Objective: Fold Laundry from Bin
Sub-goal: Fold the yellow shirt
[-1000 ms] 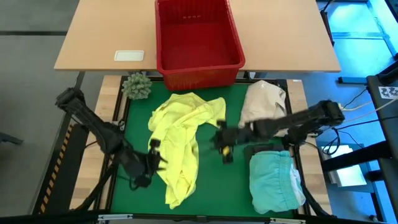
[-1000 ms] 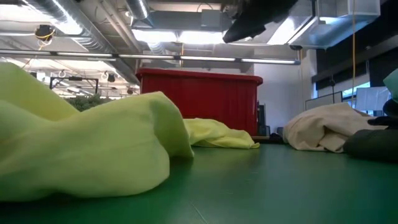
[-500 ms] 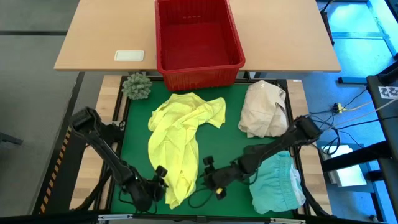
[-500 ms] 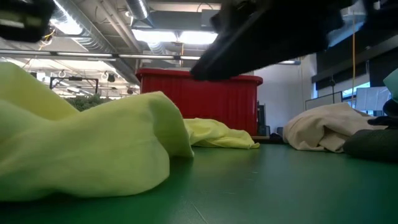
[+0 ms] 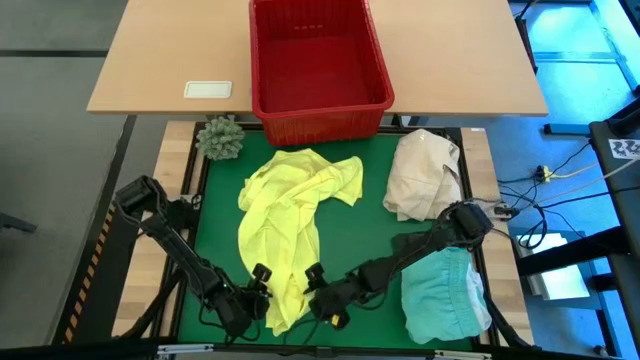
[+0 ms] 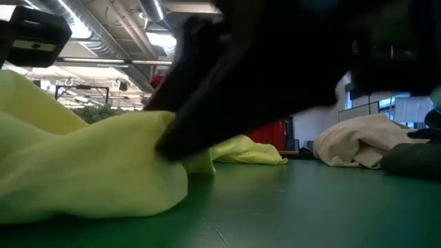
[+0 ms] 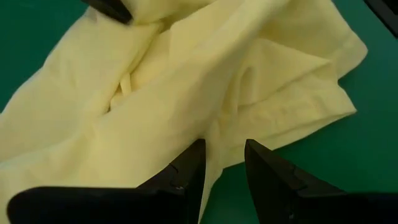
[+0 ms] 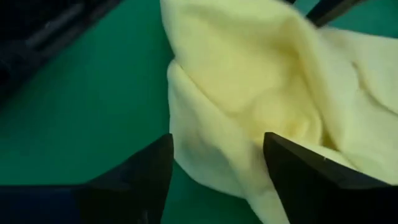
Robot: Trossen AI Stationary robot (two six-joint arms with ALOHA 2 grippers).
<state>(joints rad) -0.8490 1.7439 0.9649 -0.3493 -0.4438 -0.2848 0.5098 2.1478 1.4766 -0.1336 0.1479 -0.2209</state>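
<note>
A bright yellow garment lies crumpled on the green mat, running from near the red bin down to the near edge. My left gripper stands open at the left of the garment's near end, its fingers astride a cloth edge. My right gripper stands part open at the right of the same end, with a yellow fold between its fingers. Whether either touches the cloth, I cannot tell. The bin stands on the wooden table beyond the mat, and nothing shows inside it.
A cream-white bundle lies at the mat's far right. A turquoise garment lies at the near right, with dark cloth beside it under my right arm. A green spiky ball sits at the far left corner. Bare mat shows between.
Both grippers have come down toward the table's near edge to the yellow garment's near end. My right gripper travelled farthest, from the middle of the mat toward the near left. The garment lies as before.
</note>
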